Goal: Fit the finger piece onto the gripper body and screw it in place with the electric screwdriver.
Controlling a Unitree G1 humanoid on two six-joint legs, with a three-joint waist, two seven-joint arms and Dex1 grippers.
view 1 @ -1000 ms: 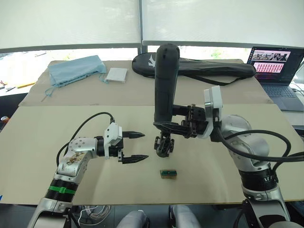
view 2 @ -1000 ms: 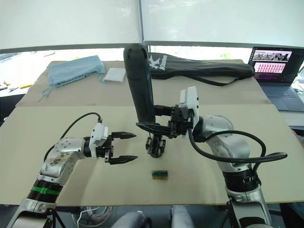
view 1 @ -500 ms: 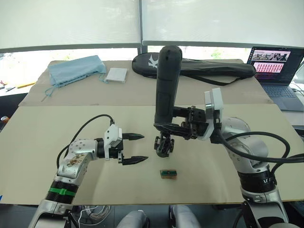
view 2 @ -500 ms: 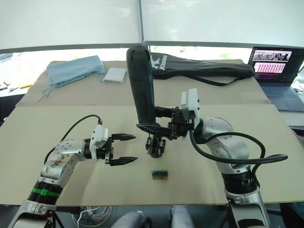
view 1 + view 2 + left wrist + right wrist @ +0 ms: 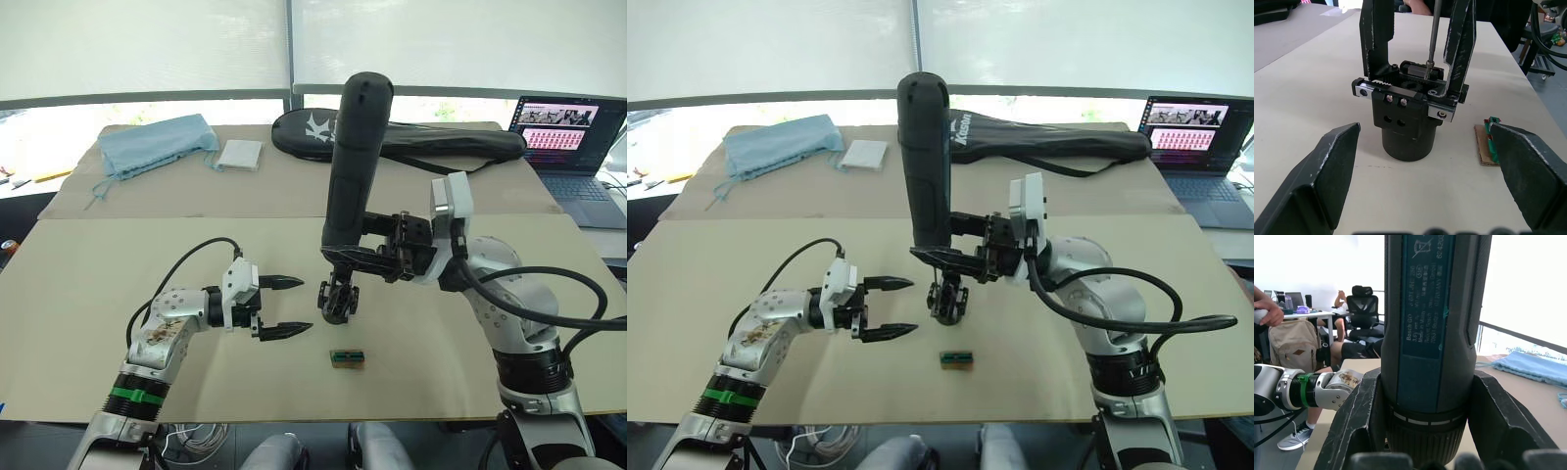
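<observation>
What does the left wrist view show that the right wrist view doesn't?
Left wrist alone: the screwdriver's metal bit resting on a screw atop the gripper body, which carries two upright fingers, beside a small green-and-brown box.

Right wrist alone: the electric screwdriver and its printed label, clamped by the right tool; people seated behind.

Both: the tan table.

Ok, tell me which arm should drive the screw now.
Right. The right gripper already holds the electric screwdriver upright, its bit resting on the gripper body. The left gripper is open, empty and off to the side.
</observation>
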